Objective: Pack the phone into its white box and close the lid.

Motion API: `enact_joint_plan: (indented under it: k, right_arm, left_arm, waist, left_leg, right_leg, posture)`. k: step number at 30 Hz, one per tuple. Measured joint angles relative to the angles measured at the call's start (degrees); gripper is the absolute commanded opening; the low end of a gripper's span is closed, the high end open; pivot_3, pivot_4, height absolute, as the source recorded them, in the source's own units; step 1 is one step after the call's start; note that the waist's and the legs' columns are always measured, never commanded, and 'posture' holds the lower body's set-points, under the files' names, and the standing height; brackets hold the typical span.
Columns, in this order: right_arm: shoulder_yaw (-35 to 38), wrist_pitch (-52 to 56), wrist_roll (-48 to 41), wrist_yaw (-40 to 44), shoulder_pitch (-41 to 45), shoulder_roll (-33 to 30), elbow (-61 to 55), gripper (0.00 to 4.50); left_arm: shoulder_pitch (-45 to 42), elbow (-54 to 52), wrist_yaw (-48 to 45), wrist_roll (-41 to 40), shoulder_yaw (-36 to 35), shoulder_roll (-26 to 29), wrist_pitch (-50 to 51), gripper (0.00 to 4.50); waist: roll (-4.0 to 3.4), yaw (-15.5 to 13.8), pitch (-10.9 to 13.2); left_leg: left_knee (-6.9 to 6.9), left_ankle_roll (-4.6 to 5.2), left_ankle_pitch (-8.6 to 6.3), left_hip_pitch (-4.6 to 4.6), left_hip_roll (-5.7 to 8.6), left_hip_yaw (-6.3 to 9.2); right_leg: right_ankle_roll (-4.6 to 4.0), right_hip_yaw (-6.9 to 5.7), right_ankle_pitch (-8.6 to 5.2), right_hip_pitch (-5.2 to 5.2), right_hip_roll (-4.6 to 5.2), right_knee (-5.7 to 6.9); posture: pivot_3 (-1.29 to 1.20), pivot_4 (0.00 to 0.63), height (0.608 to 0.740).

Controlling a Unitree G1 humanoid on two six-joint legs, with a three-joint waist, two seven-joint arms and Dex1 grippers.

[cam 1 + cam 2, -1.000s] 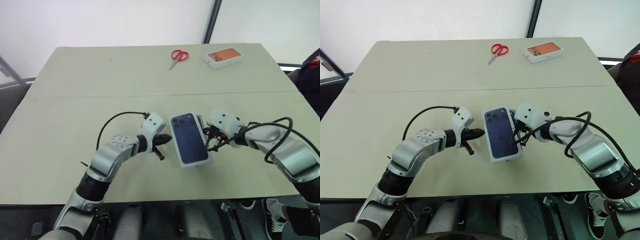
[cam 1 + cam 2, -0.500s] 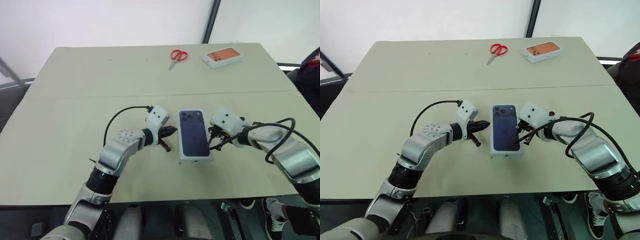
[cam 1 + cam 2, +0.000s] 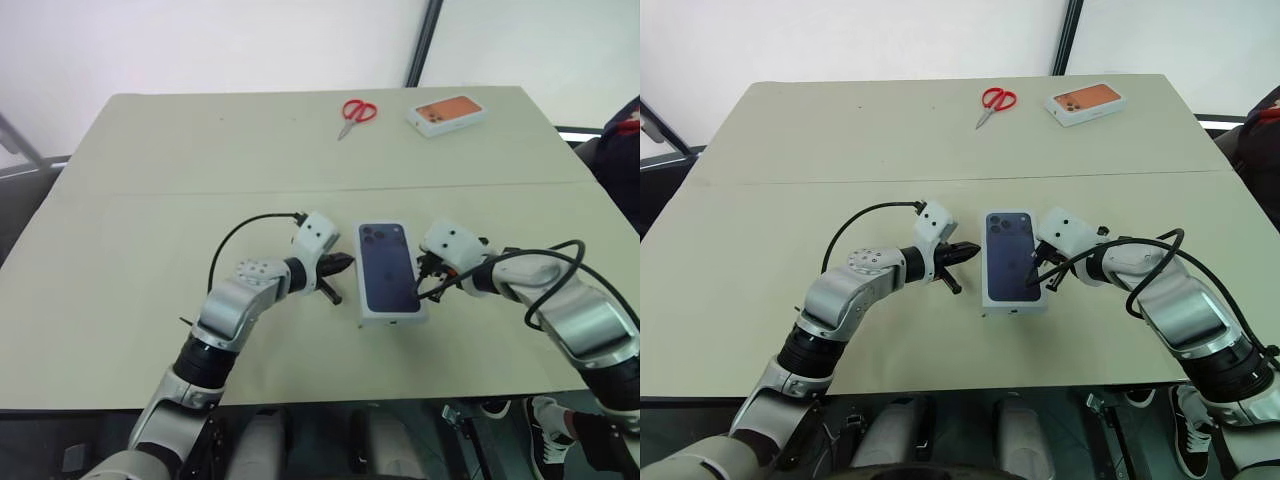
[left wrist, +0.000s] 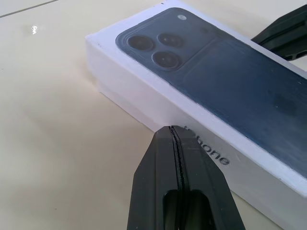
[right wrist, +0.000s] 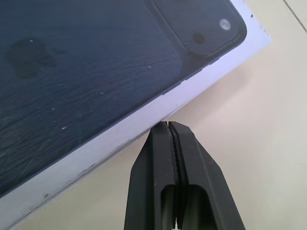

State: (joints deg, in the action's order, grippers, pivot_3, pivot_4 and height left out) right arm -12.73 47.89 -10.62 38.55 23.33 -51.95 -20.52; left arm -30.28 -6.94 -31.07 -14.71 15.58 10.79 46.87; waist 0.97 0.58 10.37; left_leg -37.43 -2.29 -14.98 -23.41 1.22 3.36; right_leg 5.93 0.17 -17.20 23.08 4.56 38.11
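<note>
Evidently closed, lid (image 3: pixel 389 268) on white box (image 4: pixel 144 100) at mid-counter (image 3: pixel 150 200) toward the near edge, flanked by left hand (image 3: pixel 340 266) and right hand (image 3: pixel 421 283), each pressed together on nothing; likely light, stiff, slick-topped, best squeezed across long side walls.

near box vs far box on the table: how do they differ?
Top: the near box shows a dark navy phone picture; the far box shows an orange one.
Place: the near box lies between the left gripper and the right gripper, both shut; the far box lies at the far edge, beside the red scissors, with no gripper near.
Pose: the near box runs lengthwise away from the robot; the far box lies skewed.
Shared: both are white-sided, closed, flat on the table.
</note>
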Motion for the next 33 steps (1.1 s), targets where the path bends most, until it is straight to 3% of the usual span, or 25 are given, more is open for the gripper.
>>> enact_joint_plan:
  k: [14, 24, 29, 33]
  right_arm:
    - [1.0, -1.1, 1.0, 0.3, -1.5, -0.1, 0.5, 0.03]
    - [16.1, -1.9, -8.0, 9.5, -8.0, -3.3, -4.1, 0.03]
    - [16.4, -0.6, -12.6, 11.2, -13.1, -2.9, -11.4, 0.03]
    - [11.6, -1.3, -11.2, 9.6, -18.2, -2.7, -14.3, 0.03]
  left_arm:
    - [0.0, 0.1, -0.7, 0.5, 1.3, 0.4, 0.0, 0.0]
    - [-1.9, -1.1, 1.4, -2.8, -7.9, -0.4, 1.1, 0.0]
    - [-6.6, 1.8, 1.9, -2.2, -5.2, -4.9, -0.1, 0.0]
    - [-8.4, 10.2, 1.8, 1.2, 1.0, -5.7, 0.0, 0.0]
  waist:
    - [0.0, -0.1, 0.0]
    - [0.01, -0.2, 0.0]
    - [0.03, -1.0, 0.0]
    - [0.03, -1.1, 0.0]
  left_leg:
    - [-0.01, 0.0, 0.0, 0.0, 0.01, 0.0]
    - [-0.03, 0.0, 0.0, 0.02, 0.0, 0.03]
    - [-0.17, 0.04, -0.02, 0.06, 0.07, 0.08]
    - [-0.26, 0.09, -0.06, 0.08, 0.16, 0.05]
  right_leg:
    - [0.0, 0.0, 0.0, -0.01, 0.02, 0.0]
    - [0.01, -0.05, 0.0, -0.09, 0.0, -0.01]
    - [0.01, -0.11, 0.0, -0.25, 0.0, -0.04]
    - [0.02, -0.1, 0.0, -0.29, 0.01, -0.04]
  posture:
    - [0.0, 0.15, 0.74]
    - [0.0, 0.15, 0.74]
    - [0.0, 0.15, 0.74]
    - [0.0, 0.15, 0.74]
